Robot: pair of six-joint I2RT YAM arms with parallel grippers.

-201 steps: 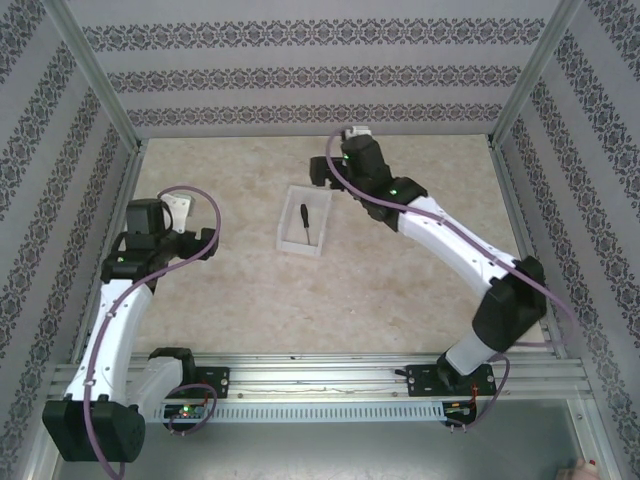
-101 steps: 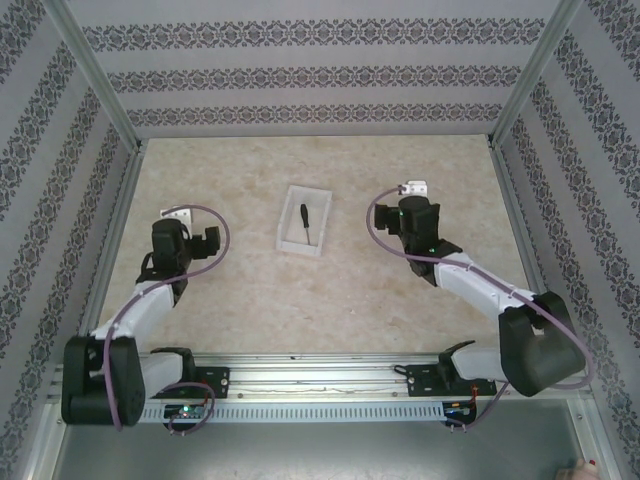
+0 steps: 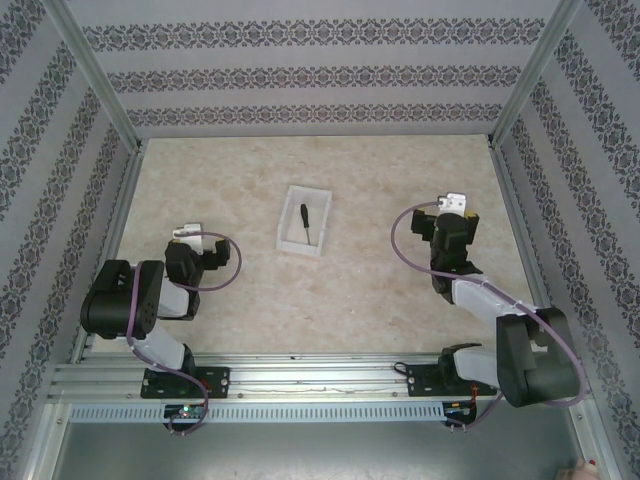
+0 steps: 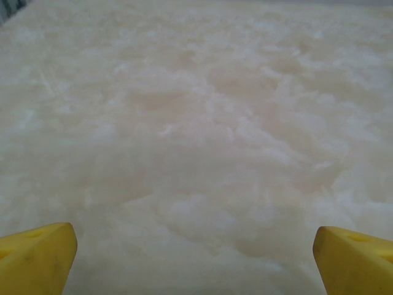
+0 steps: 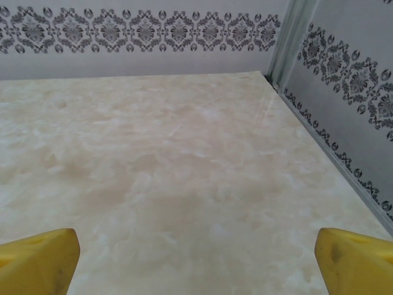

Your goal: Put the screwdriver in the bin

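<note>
The screwdriver [image 3: 305, 222], black-handled with a thin dark shaft, lies inside the small white bin [image 3: 322, 222] in the middle of the table. My left gripper [image 3: 186, 232] sits low at the near left, well away from the bin, open with nothing between its yellow fingers [image 4: 37, 255]. My right gripper [image 3: 455, 203] sits at the near right, also far from the bin, open and empty, its yellow fingertips [image 5: 356, 258] spread wide over bare table.
The marbled beige tabletop [image 3: 240, 190] is walled by patterned panels [image 3: 300, 75] on three sides. A metal rail [image 3: 320, 375] runs along the near edge. The right wall's base [image 5: 331, 153] lies close to my right gripper.
Both arms have folded back toward their bases. The right gripper has pulled away from the bin to the near right; the left has dropped lower. The screwdriver stays in the bin.
</note>
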